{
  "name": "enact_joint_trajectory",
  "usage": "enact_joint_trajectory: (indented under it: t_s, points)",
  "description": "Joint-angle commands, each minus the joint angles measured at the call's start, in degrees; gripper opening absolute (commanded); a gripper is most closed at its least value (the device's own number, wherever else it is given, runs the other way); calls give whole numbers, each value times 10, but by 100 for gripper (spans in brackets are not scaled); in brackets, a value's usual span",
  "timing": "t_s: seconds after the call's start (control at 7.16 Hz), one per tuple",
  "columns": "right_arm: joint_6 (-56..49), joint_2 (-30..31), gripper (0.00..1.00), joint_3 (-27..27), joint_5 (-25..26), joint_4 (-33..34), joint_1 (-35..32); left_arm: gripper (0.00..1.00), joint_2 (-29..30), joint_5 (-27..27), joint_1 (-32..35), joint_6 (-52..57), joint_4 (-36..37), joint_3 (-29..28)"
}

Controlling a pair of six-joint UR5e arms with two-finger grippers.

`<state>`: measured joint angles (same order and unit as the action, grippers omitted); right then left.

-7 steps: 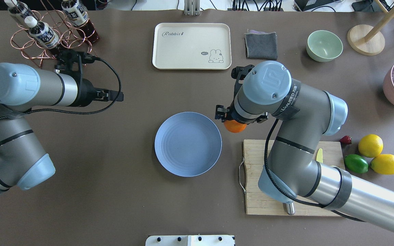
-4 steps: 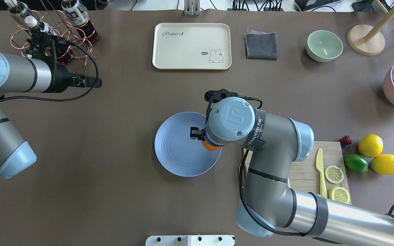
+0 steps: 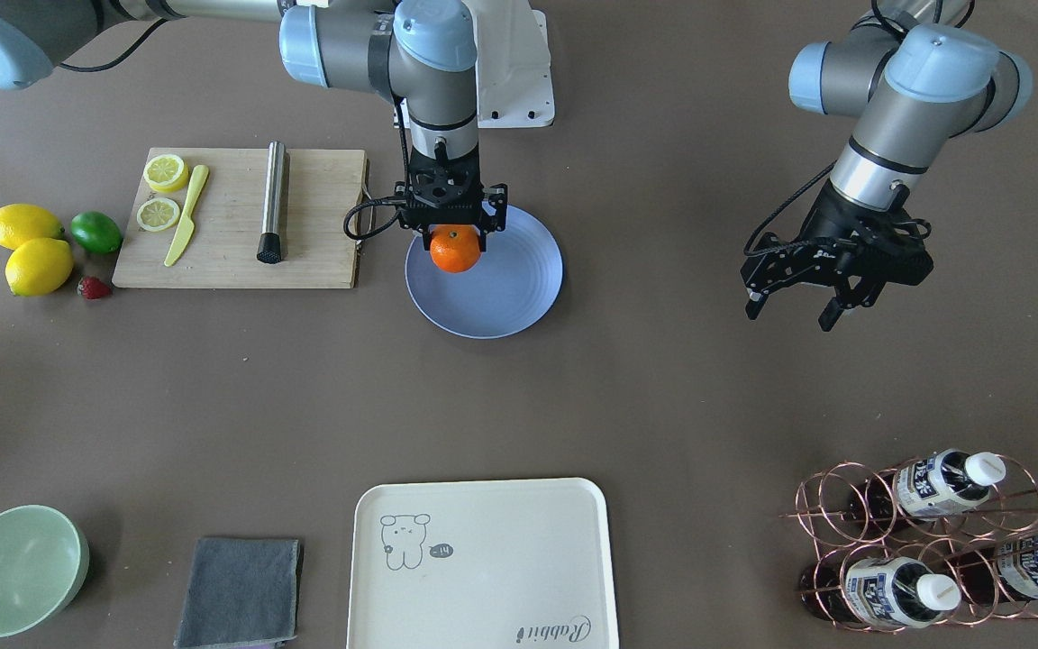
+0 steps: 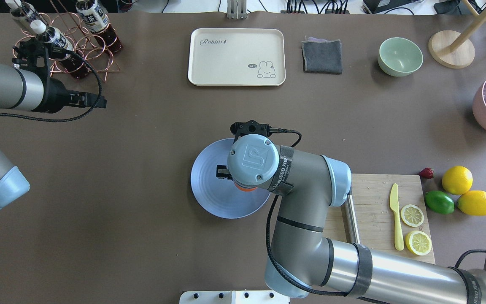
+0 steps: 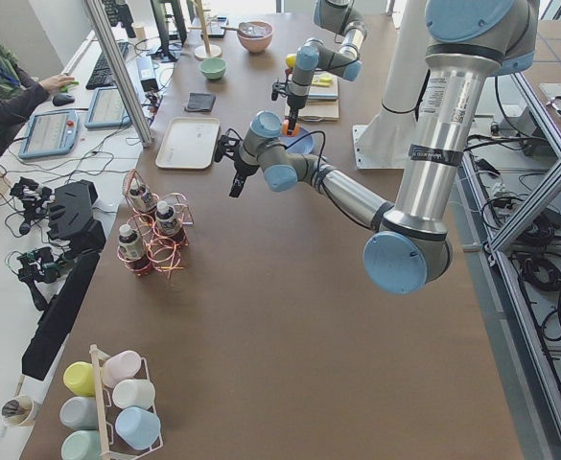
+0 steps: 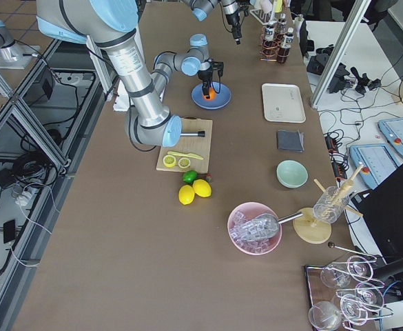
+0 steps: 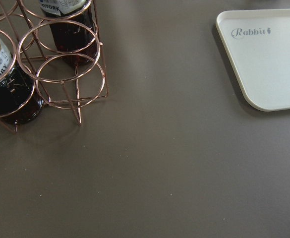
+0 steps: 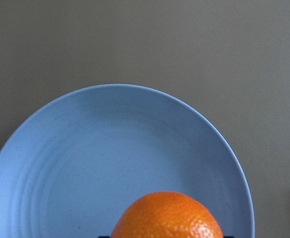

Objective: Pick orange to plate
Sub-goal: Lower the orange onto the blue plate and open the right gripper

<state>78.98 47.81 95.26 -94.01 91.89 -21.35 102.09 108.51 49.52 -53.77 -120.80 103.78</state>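
The orange (image 3: 455, 251) is small, round and bright, and my right gripper (image 3: 454, 238) is shut on it from above. It hangs over the robot-side part of the blue-grey plate (image 3: 512, 287); I cannot tell if it touches the plate. From overhead the right wrist hides most of the orange (image 4: 245, 189), which shows only as a sliver above the plate (image 4: 208, 182). The right wrist view has the orange (image 8: 167, 216) at the bottom edge with the plate (image 8: 110, 158) beneath it. Far to the side, my left gripper (image 3: 791, 310) hangs open and holds nothing.
A wooden cutting board (image 3: 312, 225) with a yellow knife, lemon slices and a metal rod lies beside the plate. Two lemons (image 3: 28, 248), a lime and a strawberry sit past it. A cream tray (image 3: 483, 559), grey cloth, green bowl (image 3: 14, 568) and copper bottle rack (image 3: 924, 541) line the far edge.
My right arm has carried the orange leftwards from beside the plate's rim to over the plate. My left arm has drawn back to the left, towards the bottle rack.
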Motion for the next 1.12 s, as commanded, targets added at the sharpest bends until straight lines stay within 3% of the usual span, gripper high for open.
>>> enact_joint_trajectory:
  t_s: [0.0,0.28,0.42,0.56,0.7,0.98]
  points:
    - [0,-18,0,-28,7,-5,1,98,-1,12,10,2,0,-9]
    - [3,-17,0,-66,7,-73,10,98,-24,51,37,57,1,-11]
    - [3,-19,0,-68,7,-73,10,98,-26,57,42,58,0,-11]
    - [4,-21,84,-68,7,-73,10,98,-26,57,42,58,1,-11]
    - [25,-22,100,-63,8,-73,10,98,-27,57,42,58,0,-11]
    - [26,-33,100,-38,1,-34,-5,98,-31,61,48,59,1,-7]
